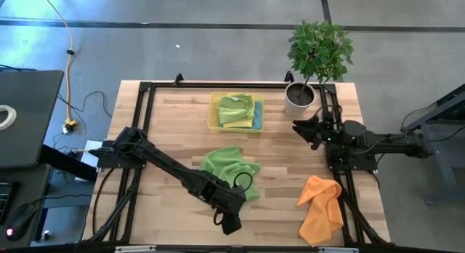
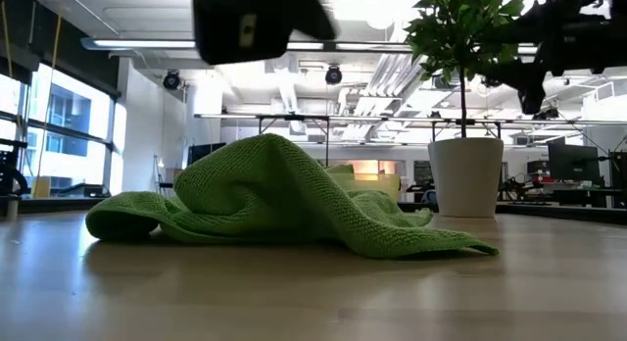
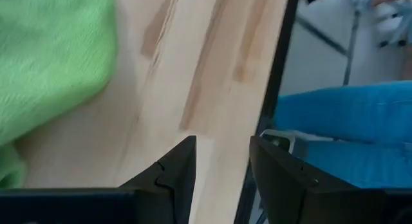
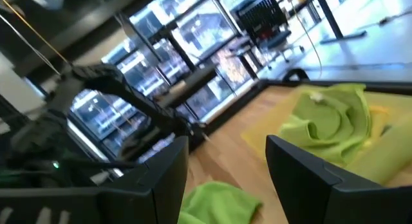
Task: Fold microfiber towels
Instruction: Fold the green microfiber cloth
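Green cloth (image 1: pixel 231 167) is lying rumpled at the table's middle front, and my left claw (image 1: pixel 229 222) is hanging just in front of it, near the table's front edge, fingers parted with nothing between them. In the wrist view only bare wood is showing between the fingers, with the cloth off to one side.

What could go wrong, as I am judging it: I am sitting clear of the cloth, so closing here would catch nothing. The cloth is heaped in loose folds, so a pinch could be taking two layers at once, or the soft pile could be sliding out of the grip. Dragging it could also be bunching it further instead of flattening it.

The cloth is a soft, looped microfibre, humped like a small hill in the low view, its edges trailing flat on smooth pale wood planks (image 1: pixel 174 122).

To the front right, an orange towel (image 1: pixel 322 206) is lying crumpled in a long drape beside the frame rail. My right claw (image 1: pixel 301 129) is moving, half open and empty, at the right side, beside a white pot (image 1: pixel 299 99) holding a leafy plant.

Farthest back, a translucent yellow tray (image 1: pixel 213 123) is holding folded towels, green on top, with yellow and blue edges showing.
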Robot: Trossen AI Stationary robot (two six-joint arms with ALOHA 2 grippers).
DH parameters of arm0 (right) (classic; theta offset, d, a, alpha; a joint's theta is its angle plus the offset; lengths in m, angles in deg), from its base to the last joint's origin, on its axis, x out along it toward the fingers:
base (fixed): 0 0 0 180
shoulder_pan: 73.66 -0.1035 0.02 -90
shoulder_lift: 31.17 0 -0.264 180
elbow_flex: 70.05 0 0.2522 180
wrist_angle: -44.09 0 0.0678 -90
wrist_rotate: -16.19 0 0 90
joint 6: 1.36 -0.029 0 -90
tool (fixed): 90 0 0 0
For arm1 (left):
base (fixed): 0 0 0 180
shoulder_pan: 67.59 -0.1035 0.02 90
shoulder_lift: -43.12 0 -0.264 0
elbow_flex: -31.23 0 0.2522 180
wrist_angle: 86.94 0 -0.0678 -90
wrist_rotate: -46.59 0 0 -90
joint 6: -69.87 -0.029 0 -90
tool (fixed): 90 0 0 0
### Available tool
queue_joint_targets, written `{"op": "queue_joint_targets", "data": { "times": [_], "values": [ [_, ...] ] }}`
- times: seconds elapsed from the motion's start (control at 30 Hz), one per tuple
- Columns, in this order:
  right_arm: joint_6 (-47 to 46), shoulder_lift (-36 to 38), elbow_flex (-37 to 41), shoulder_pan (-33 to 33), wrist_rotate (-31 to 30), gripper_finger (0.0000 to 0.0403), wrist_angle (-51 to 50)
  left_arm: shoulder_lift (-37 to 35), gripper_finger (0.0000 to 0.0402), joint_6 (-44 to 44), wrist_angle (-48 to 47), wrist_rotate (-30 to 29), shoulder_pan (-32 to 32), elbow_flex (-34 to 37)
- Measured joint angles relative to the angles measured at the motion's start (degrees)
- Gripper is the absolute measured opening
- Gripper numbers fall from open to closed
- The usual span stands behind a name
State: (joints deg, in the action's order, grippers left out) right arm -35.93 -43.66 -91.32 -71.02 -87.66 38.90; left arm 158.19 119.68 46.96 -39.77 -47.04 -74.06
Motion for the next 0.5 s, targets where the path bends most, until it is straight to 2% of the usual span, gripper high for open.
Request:
{"op": "queue_joint_targets", "data": {
  "times": [0.13,0.27,0.37,0.5],
  "values": [
    [0.37,-7.71,-0.01,-0.02,1.44,0.0199,4.35,-0.61,0.0135,-1.07,-5.07,2.84,-0.35,0.04],
    [3.10,-14.74,-2.58,-0.06,6.00,0.0199,4.91,-2.46,0.0135,-2.96,-9.54,3.53,-0.31,0.02],
    [7.71,-19.89,-6.65,-1.00,9.24,0.0199,2.84,-2.91,0.0135,-3.53,-12.30,3.38,-0.28,-0.02],
    [14.39,-27.36,-14.22,-4.24,11.34,0.0199,-5.88,-3.91,0.0135,-4.54,-15.32,3.67,-0.31,-0.07]
  ]
}}
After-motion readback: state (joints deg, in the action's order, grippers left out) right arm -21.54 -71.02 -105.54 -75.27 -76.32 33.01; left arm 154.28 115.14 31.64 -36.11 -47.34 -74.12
